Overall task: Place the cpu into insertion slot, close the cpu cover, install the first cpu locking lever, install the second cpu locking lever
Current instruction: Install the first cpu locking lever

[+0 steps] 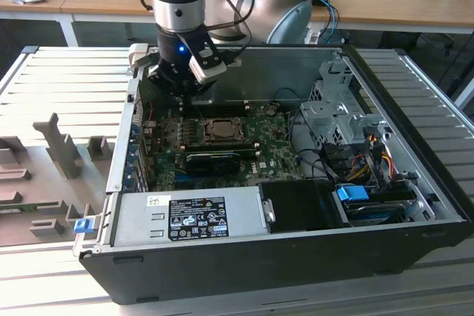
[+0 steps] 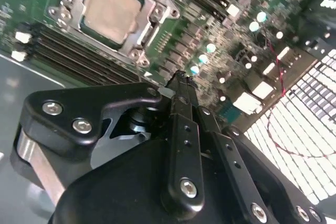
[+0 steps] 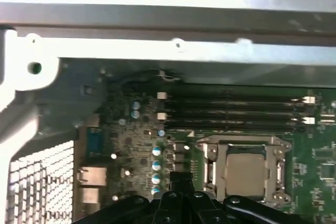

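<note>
Black jaws sit closest in both wrist views, tips pressed together with nothing between them, hanging above the green circuit board (image 3: 320, 153) just beside the socket. The cpu (image 2: 111, 11) lies flat in the insertion slot (image 1: 203, 132), its pale metal face up. The cpu cover (image 3: 247, 141) lies down over it, and the chip's face shows through the cover's square window. Long black memory slots (image 3: 231, 106) run along one side of the socket, and a row of pale-topped capacitors (image 3: 156, 165) stands on the side nearest the jaws. In the exterior view the arm (image 1: 176, 5) reaches down at the far corner of the open computer case (image 1: 259, 264), toward that view's left of the socket. A grey power supply (image 1: 189, 216) sits along the case's near wall. The case rests on a slatted metal bench (image 1: 67, 72).
</note>
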You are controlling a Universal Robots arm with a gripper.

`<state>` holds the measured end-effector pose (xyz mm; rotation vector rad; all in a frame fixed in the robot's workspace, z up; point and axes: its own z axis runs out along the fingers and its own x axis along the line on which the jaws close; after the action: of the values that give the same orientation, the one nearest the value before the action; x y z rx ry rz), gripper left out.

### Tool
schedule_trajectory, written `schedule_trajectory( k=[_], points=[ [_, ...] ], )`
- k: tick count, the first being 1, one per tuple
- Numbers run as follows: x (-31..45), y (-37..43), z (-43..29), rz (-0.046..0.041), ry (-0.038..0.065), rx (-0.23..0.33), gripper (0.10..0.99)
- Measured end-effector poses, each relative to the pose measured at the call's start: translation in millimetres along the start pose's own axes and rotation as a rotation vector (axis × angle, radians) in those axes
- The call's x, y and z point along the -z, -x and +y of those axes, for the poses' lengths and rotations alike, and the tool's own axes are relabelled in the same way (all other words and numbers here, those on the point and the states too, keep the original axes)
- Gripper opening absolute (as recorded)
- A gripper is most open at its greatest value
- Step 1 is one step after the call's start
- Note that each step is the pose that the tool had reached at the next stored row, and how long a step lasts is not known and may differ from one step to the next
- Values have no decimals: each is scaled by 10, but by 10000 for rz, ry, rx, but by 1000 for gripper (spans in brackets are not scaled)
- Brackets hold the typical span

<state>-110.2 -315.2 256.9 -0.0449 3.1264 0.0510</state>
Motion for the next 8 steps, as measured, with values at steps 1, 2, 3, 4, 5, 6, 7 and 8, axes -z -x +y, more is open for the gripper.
schedule_trajectory(
  k=[1, 2, 3, 4, 5, 6, 7, 8],
  points=[
    [-1, -17, 8, -1, 2, 0, 106],
    [-2, -31, 21, -1, 2, -1, 106],
    [-3, -44, 50, 0, 2, -1, 106],
    [-5, -46, 80, 0, 2, -1, 106],
    [-8, -46, 109, -1, 2, 0, 106],
    [-10, -47, 148, -1, 2, -1, 106],
    [-11, -47, 174, 1, 1, -1, 106],
    [-13, -46, 191, 0, 2, -2, 106]
  ],
)
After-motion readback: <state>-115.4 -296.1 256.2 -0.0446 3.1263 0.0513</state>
